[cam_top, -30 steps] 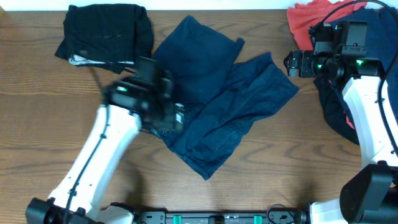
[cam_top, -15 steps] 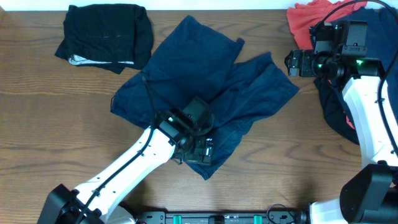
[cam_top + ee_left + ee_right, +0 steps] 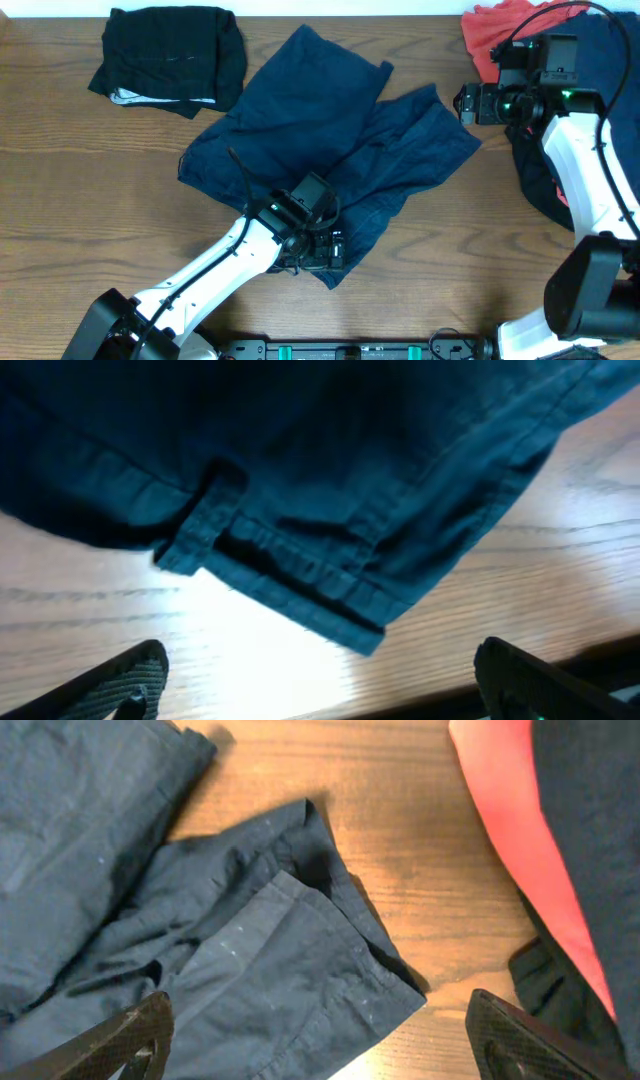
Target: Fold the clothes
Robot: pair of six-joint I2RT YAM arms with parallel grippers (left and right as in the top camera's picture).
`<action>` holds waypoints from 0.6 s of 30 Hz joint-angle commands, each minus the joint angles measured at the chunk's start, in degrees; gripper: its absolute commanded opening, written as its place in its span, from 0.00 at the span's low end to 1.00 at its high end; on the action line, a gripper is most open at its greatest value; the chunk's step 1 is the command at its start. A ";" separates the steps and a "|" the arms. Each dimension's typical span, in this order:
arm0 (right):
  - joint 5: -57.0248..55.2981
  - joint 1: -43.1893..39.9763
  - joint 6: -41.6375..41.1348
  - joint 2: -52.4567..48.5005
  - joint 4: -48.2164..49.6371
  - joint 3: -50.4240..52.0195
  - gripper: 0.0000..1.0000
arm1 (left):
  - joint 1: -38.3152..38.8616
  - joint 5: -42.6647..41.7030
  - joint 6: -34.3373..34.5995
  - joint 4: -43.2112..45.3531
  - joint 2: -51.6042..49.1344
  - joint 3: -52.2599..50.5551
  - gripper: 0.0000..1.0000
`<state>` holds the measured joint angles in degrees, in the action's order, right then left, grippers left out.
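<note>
The large, plain, dark navy blue cloth garment [image 3: 330,150] lay crumpled across the middle of the wooden tabletop [image 3: 80,200], its hemmed corner [image 3: 350,625] pointing to 6 o'clock. The left hand [image 3: 318,248] hovered at that corner, released, fingers spread and gripping nothing. The right hand [image 3: 466,103], equally released, hung at the garment's 2 o'clock edge. The hem looked doubled. A shallow pinch would likely catch only one layer, and the lift would then drag the cloth into a bunch rather than a fold.
</note>
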<state>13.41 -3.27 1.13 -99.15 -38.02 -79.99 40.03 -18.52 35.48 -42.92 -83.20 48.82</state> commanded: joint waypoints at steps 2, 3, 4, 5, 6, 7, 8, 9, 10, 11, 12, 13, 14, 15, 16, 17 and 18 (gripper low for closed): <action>0.11 0.24 0.63 -1.22 0.07 -0.22 0.90 | 2.08 -1.33 1.20 2.16 -0.48 -0.76 0.96; 0.11 0.24 0.63 -1.25 0.04 -0.22 0.89 | 2.47 -0.87 1.22 2.91 -0.66 -1.01 0.95; 0.11 0.24 0.66 -1.25 0.02 -0.22 0.89 | 2.89 -0.04 1.27 3.52 -1.05 -1.25 0.92; 0.11 0.24 0.63 -1.25 0.00 -0.22 0.89 | 3.10 0.35 1.27 3.96 -1.36 -1.38 0.90; 0.11 0.24 0.63 -1.25 -0.04 -0.22 0.89 | 3.32 0.59 1.27 4.37 -1.84 -1.55 0.88; 0.11 0.24 0.63 -1.25 -0.07 -0.22 0.88 | 3.45 0.66 1.27 4.72 -2.49 -1.66 0.86; 0.11 0.24 0.63 -1.25 -0.09 -0.22 0.88 | 3.45 0.79 1.27 4.76 -3.08 -1.68 0.83; 0.11 0.24 0.66 -1.25 -0.11 -0.22 0.87 | 3.45 0.79 1.27 4.72 -3.87 -1.66 0.80; 0.11 0.24 0.63 -1.25 -0.09 -0.22 0.87 | 3.45 0.81 1.27 4.63 -4.61 -1.68 0.77; 0.11 0.24 0.63 -1.25 -0.09 -0.22 0.87 | 3.45 0.81 1.27 4.59 -5.35 -1.68 0.75; 0.11 0.24 0.63 -1.25 -0.07 -0.22 0.86 | 3.45 0.81 1.27 4.57 -6.14 -1.68 0.72; 0.11 0.24 0.63 -1.25 -0.07 -0.22 0.86 | 3.45 0.81 1.27 4.55 -7.04 -1.68 0.70; 0.11 0.24 0.63 -1.25 -0.09 -0.22 0.86 | 3.45 0.85 1.27 4.46 -7.82 -1.68 0.69; 0.11 0.26 0.52 -1.25 -0.09 -0.22 0.86 | 3.45 1.03 1.27 4.39 -8.61 -1.68 0.67; 0.11 0.28 0.09 -1.25 -0.09 -0.22 0.86 | 3.45 1.03 1.27 4.39 -9.29 -1.68 0.65; 0.13 0.31 -0.04 -1.25 -0.09 -0.22 0.86 | 3.45 1.03 1.27 4.42 -9.86 -1.68 0.65; 0.11 0.35 -0.28 -1.25 -0.09 -0.22 0.86 | 3.45 1.05 1.27 4.46 -10.51 -1.68 0.64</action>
<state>13.43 -3.27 1.10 -100.01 -38.09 -79.99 43.33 -18.24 36.29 -38.33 -92.27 48.12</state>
